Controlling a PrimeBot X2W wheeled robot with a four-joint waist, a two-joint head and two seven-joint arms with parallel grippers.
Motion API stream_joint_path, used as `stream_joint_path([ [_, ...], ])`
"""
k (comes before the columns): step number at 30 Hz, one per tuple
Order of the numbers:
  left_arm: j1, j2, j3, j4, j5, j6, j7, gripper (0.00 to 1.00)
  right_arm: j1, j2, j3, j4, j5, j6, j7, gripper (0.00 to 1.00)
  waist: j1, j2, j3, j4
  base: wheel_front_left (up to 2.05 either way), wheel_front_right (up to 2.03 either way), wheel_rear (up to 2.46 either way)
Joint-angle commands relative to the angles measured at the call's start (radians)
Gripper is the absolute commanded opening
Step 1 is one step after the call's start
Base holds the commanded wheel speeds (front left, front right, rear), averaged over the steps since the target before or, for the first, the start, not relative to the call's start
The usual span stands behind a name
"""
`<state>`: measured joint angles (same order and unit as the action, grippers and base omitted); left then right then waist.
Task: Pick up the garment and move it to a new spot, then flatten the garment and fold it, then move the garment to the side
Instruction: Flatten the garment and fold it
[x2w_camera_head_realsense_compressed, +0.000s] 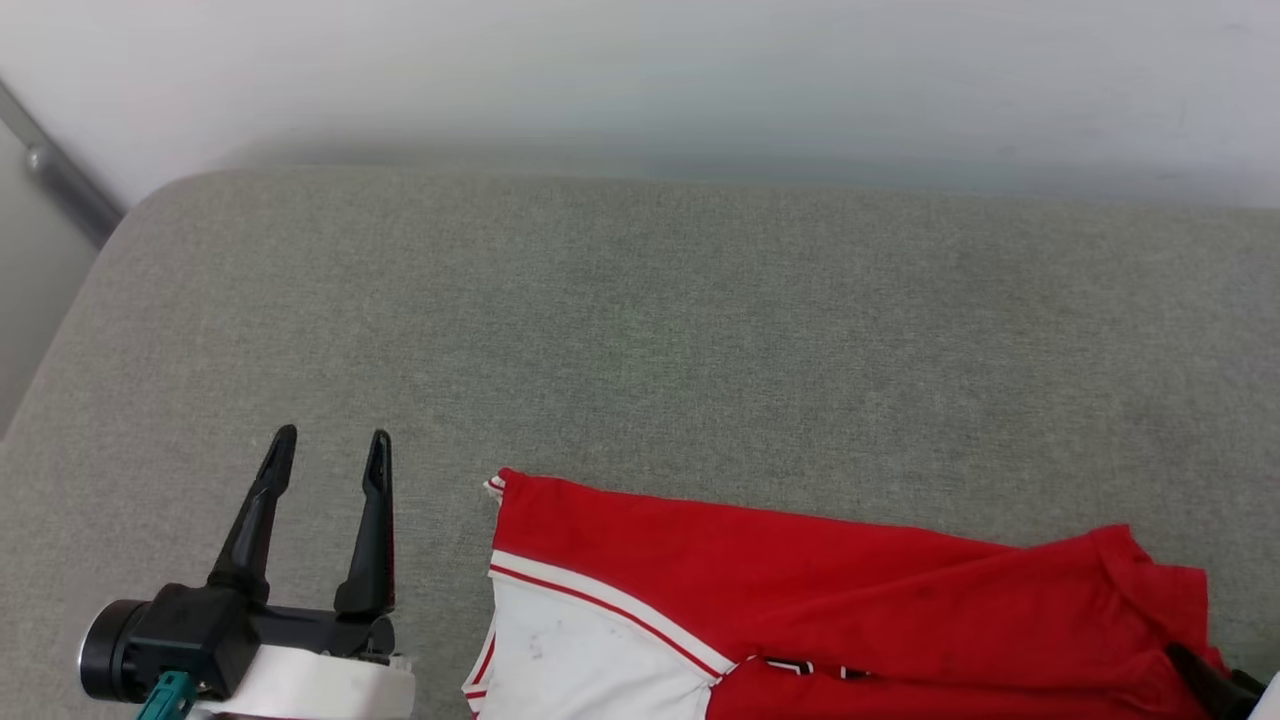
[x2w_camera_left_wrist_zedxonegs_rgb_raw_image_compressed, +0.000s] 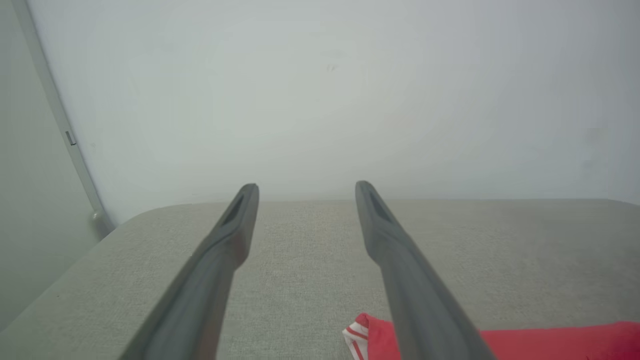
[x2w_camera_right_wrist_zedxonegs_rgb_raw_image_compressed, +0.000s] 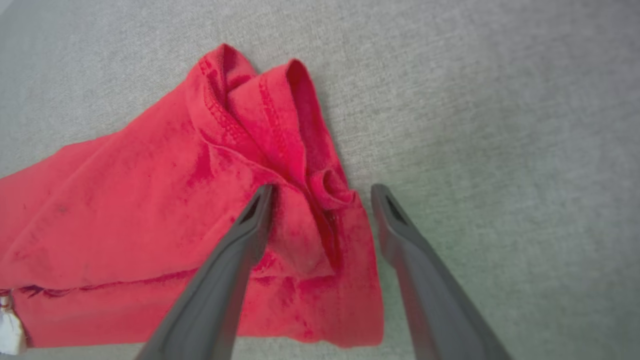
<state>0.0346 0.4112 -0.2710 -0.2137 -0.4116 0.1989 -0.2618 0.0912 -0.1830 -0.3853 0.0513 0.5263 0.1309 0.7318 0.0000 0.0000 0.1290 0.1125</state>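
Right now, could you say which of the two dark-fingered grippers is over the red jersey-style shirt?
The right gripper: its open fingers straddle the red shirt's bunched hem; the left gripper is over bare grey upholstery.

Red-white garment (x2w_camera_head_realsense_compressed: 800, 580) lying rumpled on grey cushion (x2w_camera_head_realsense_compressed: 640, 330), apparently part-folded.

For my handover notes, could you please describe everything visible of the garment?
The garment is a red knit jersey with a white sleeve edged in red-white stripes, black lettering barely showing. It lies crumpled, partly folded, on the grey cushion; its stitched hem corner bunches beneath the open right gripper, contact unclear.
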Motion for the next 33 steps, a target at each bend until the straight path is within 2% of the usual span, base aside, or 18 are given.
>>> stream_joint_path([
  [1,0.012,-0.023,0.019,0.003,0.018,-0.02,-0.004,1.0,-0.021,0.012,-0.009,0.022,0.001,0.0,-0.01,1.0,0.0,0.0,0.014,0.011,0.0,0.0,0.0],
  [6,0.021,-0.086,0.087,0.023,0.08,-0.103,-0.004,1.0,-0.026,0.038,-0.005,0.129,-0.004,-0.001,-0.021,1.0,0.0,0.0,0.031,0.026,0.0,0.0,0.0],
  [10,0.025,-0.127,0.125,0.044,0.121,-0.157,-0.004,1.0,-0.015,0.07,0.046,0.194,0.03,0.0,-0.009,1.0,0.0,0.0,0.035,0.034,0.0,0.0,0.0],
  [15,0.035,-0.169,0.163,0.069,0.159,-0.209,-0.004,1.0,-0.001,0.106,0.134,0.2,0.102,0.006,-0.011,1.0,0.0,0.0,0.033,0.035,0.0,0.0,0.0],
  [18,0.035,-0.194,0.182,0.077,0.174,-0.237,-0.004,1.0,0.0,0.104,0.159,0.19,0.129,0.006,-0.031,1.0,0.0,0.0,0.032,0.034,0.0,0.0,0.0],
  [19,0.033,-0.201,0.188,0.079,0.18,-0.245,-0.004,1.0,-0.001,0.099,0.164,0.186,0.136,0.006,-0.039,0.82,0.0,0.0,0.032,0.033,0.0,0.0,0.0],
  [20,0.031,-0.208,0.195,0.081,0.185,-0.253,-0.004,1.0,-0.003,0.093,0.17,0.18,0.143,0.006,-0.047,0.16,0.0,0.0,0.031,0.033,0.0,0.0,0.0],
  [21,0.029,-0.215,0.201,0.083,0.19,-0.258,-0.004,1.0,-0.004,0.086,0.174,0.177,0.147,0.006,-0.052,0.0,0.0,0.0,0.03,0.032,0.0,0.0,0.0],
  [26,0.039,-0.241,0.227,0.093,0.21,-0.287,-0.004,1.0,-0.002,0.032,0.165,0.145,0.161,0.001,-0.099,0.0,0.0,0.0,0.02,0.025,0.0,0.0,0.0],
  [33,0.044,-0.262,0.245,0.101,0.226,-0.305,-0.004,1.0,-0.002,-0.028,0.113,0.137,0.156,-0.001,-0.139,0.0,0.0,0.0,0.015,0.012,0.0,0.0,0.0],
])
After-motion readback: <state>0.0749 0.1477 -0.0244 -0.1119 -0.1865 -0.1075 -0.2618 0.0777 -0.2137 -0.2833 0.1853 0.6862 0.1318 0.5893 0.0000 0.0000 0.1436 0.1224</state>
